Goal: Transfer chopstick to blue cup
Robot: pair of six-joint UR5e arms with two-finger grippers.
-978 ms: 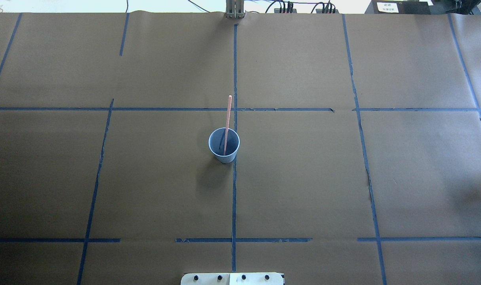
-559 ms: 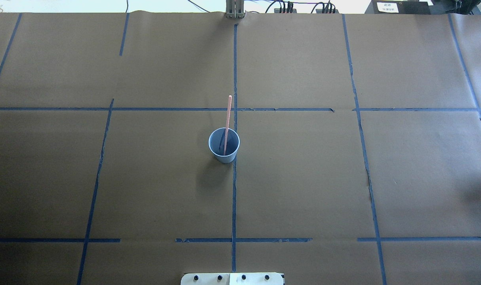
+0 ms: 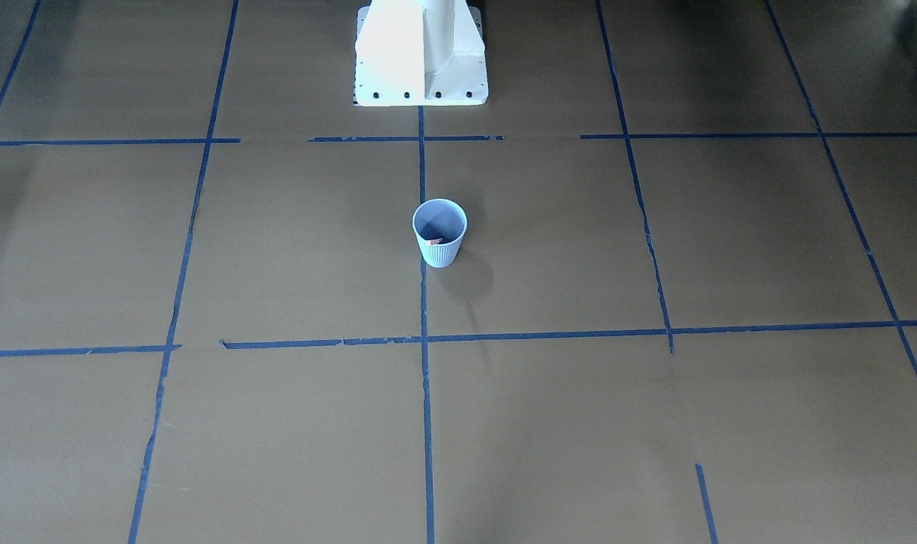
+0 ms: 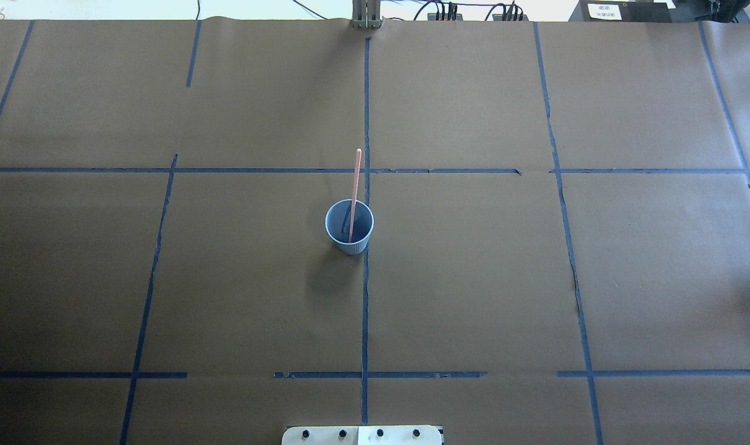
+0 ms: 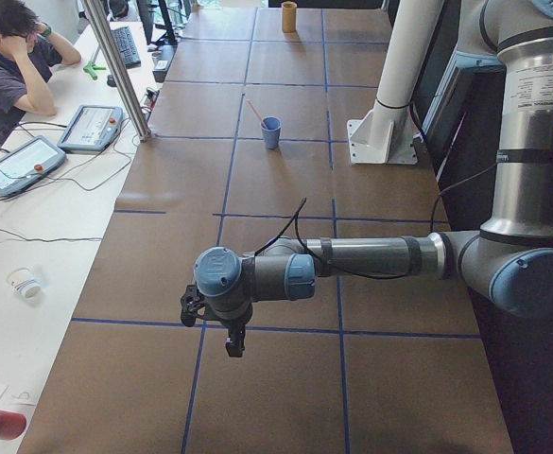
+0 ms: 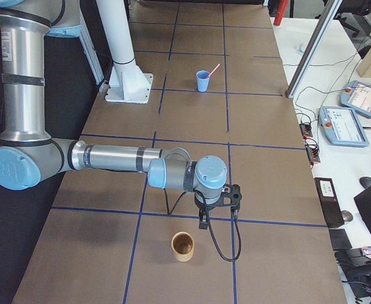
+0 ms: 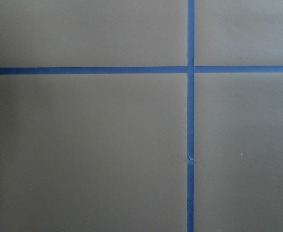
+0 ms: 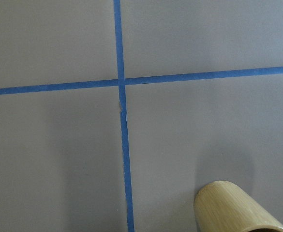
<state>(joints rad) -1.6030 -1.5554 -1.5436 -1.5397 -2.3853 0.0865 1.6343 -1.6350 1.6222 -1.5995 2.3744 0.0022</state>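
Observation:
The blue cup (image 4: pixel 349 238) stands upright at the table's middle, next to the centre tape line. A pinkish-red chopstick (image 4: pixel 355 179) stands in it and leans over the far rim. The cup (image 3: pixel 439 249) also shows in the front-facing view, with only a bit of the stick (image 3: pixel 435 241) inside. My left gripper (image 5: pixel 233 345) hangs above the table at the left end, far from the cup (image 5: pixel 271 132). My right gripper (image 6: pixel 204 221) hangs at the right end, far from the cup (image 6: pixel 202 81). Both are open. No fingers show in the wrist views.
A bamboo cup (image 6: pixel 183 246) stands just in front of my right gripper and shows in the right wrist view (image 8: pixel 233 208). The robot's white base (image 3: pixel 421 53) stands at the near edge. Operators' tablets (image 5: pixel 87 128) lie on a side desk.

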